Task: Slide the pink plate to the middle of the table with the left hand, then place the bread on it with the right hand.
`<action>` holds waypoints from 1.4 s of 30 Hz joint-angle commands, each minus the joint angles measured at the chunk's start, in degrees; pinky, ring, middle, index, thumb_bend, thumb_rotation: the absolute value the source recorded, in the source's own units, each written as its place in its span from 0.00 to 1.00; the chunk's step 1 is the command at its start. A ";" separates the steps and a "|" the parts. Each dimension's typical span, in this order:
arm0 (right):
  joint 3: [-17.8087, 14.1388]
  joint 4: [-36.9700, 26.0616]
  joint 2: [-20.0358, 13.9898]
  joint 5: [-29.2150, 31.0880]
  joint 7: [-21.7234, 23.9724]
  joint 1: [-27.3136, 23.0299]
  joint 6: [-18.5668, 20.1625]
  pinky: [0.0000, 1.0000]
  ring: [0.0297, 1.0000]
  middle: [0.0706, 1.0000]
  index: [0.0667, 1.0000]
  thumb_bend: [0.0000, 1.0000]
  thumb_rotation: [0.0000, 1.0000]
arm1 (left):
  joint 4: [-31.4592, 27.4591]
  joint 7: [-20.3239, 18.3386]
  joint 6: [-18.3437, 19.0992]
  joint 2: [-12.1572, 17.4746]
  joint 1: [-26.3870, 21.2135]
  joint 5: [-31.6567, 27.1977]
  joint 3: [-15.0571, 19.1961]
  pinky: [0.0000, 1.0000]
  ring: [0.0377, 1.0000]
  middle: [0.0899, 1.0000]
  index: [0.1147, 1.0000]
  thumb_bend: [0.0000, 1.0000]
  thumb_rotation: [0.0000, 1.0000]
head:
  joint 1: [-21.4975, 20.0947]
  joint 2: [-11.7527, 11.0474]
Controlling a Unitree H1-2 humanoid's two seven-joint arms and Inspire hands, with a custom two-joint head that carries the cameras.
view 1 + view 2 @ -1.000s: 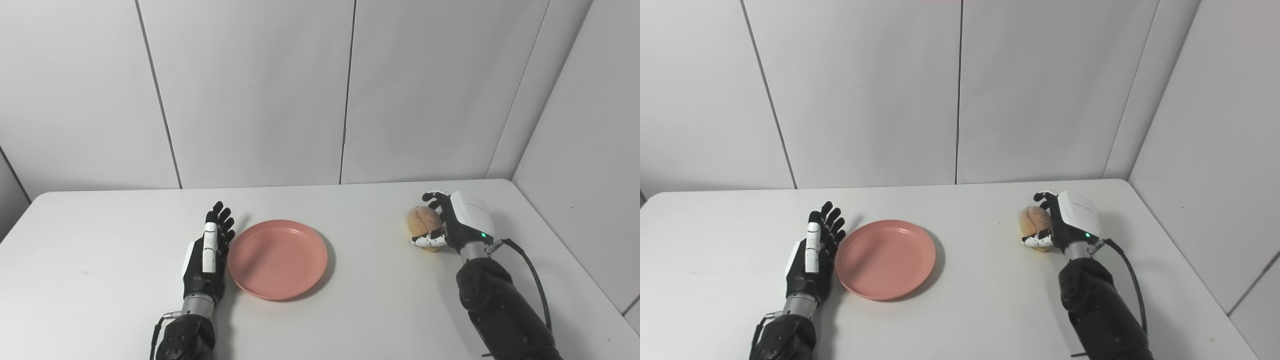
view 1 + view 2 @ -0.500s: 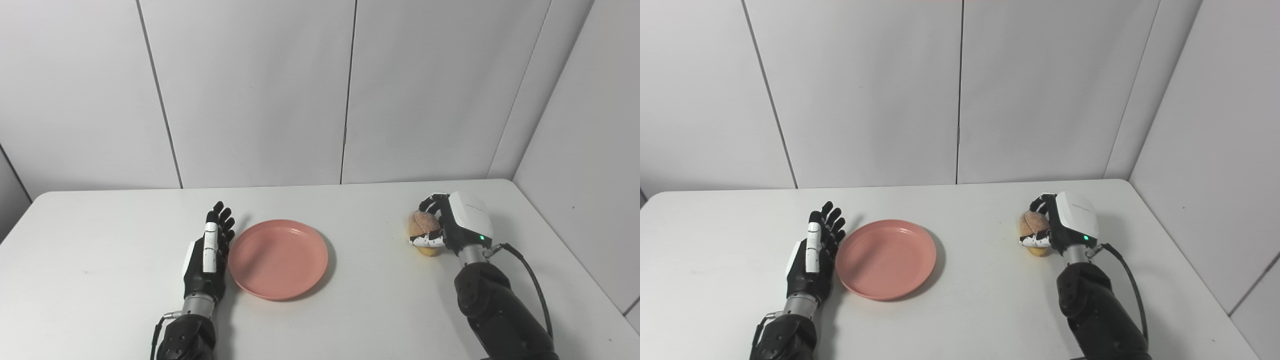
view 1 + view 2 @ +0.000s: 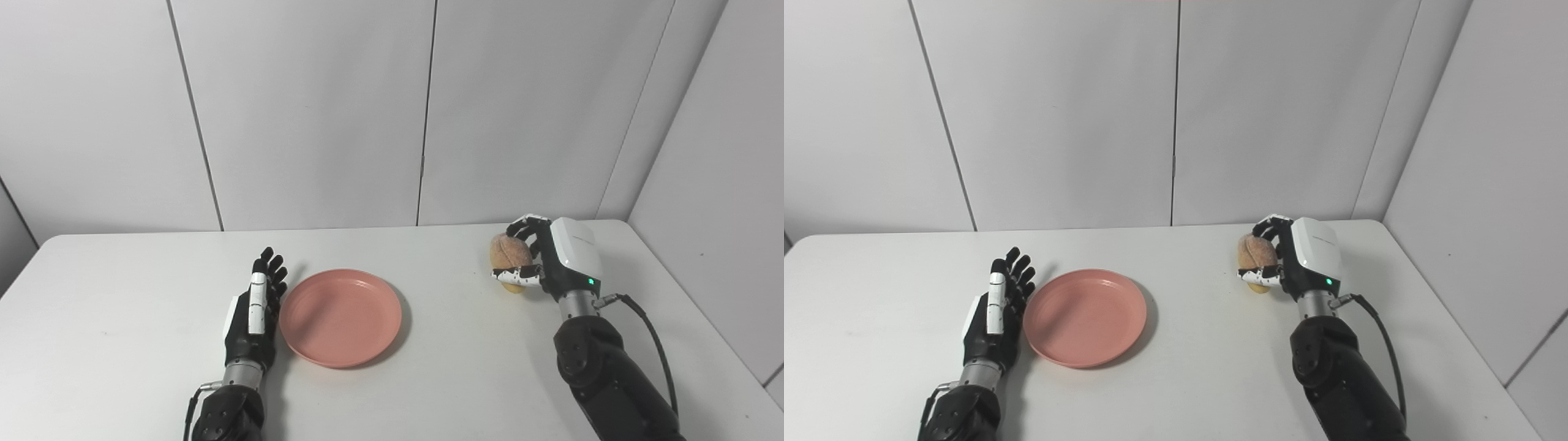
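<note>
Right fingers (image 3: 522,225): curled over the far side of the bread, thumb across its near side, so it's properly clamped.
Bread (image 3: 507,252): a round brownish roll with a paler underside, gripped on the right side of the table, seemingly lifted just clear of the top.
Right hand (image 3: 554,260): white back plate turned up, green light lit near the wrist.
Left fingers (image 3: 269,269): stretched out straight and slightly apart, nothing gripped.
Left hand (image 3: 251,318): set on edge, palm side right against the plate's left rim.
Pink plate (image 3: 340,317): laid flat around the middle of the table, a bit left of centre, well apart from the bread.
Table (image 3: 122,343): plain white, walled in by white panels.
</note>
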 commanded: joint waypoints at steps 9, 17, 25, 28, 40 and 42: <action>0.15 -7.52 2.34 1.31 2.71 -1.96 -2.05 0.25 0.30 0.35 0.48 0.51 0.00 | -0.37 0.03 -0.72 -0.95 0.54 0.06 -0.28 1.00 0.97 0.97 0.97 0.72 1.00 | 0.51 0.37; 2.50 -8.87 6.64 0.88 4.62 -2.75 -2.70 0.31 0.38 0.37 0.49 0.52 0.00 | -1.39 0.45 0.23 -1.07 0.85 0.23 -0.35 0.99 0.97 0.97 0.96 0.72 1.00 | 0.65 0.68; 5.97 -5.84 10.57 0.17 4.64 -4.74 -4.38 0.31 0.37 0.37 0.49 0.51 0.00 | -1.50 0.43 0.38 -0.92 0.90 0.43 -0.61 0.99 0.97 0.97 0.96 0.72 1.00 | 1.28 0.85; 6.86 -4.20 11.62 0.21 4.34 -5.56 -5.85 0.32 0.38 0.38 0.49 0.52 0.00 | -1.70 0.63 0.55 -0.97 0.96 0.57 -0.66 0.98 0.97 0.97 0.96 0.73 1.00 | 1.51 1.03; 10.35 3.12 15.24 -0.47 5.30 -8.91 -10.91 0.28 0.34 0.37 0.49 0.51 0.00 | -2.70 1.19 1.20 -1.32 1.12 0.81 -1.05 0.98 0.97 0.97 0.96 0.73 1.00 | 2.78 1.80; 10.70 4.79 15.69 -0.05 6.12 -9.56 -11.48 0.29 0.35 0.37 0.49 0.51 0.00 | -2.73 1.12 1.07 -1.38 1.10 0.75 -1.11 0.98 0.97 0.97 0.96 0.73 1.00 | 2.91 1.83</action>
